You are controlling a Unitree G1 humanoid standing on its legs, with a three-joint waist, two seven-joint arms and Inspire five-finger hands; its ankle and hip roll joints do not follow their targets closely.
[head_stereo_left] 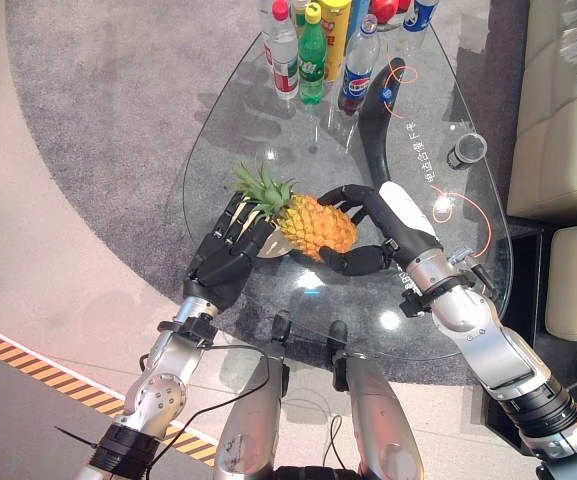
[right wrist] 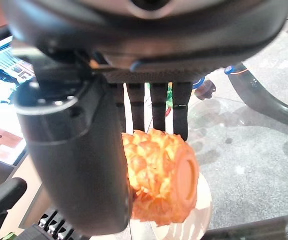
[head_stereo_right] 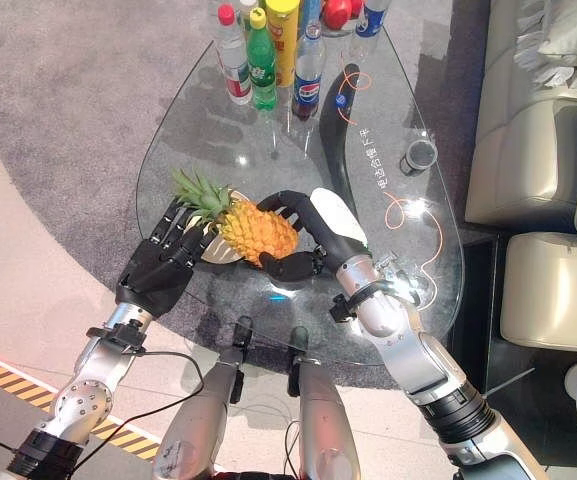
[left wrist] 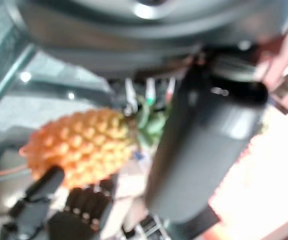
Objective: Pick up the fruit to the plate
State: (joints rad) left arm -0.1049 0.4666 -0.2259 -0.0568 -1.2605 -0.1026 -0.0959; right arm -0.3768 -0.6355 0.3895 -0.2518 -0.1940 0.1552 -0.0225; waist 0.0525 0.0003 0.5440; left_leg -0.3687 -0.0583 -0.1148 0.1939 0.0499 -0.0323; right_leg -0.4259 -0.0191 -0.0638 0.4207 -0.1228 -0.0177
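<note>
While the pineapple sits at the centre of the frame over a pale plate on the glass tabletop, both hands are gathered round it. The right hand has its fingers and thumb curled around the fruit's blunt end; in the right wrist view the fingers reach over the top of the fruit and the thumb closes from the side, with the plate well below. The left hand lies at the leafy crown end, its fingers straight and relaxed well above the plate, cupping rather than gripping. The fruit does not rest on the plate but is held well above it. The chief risk, as I judge it, is in letting go: the fruit is rounded and held on its side, so it could roll off the small plate onto the slick glass if released off-centre. The left hand, if lowered, could also nudge the plate, which would likely slide easily. The bottles at the upper centre stand close together.
</note>
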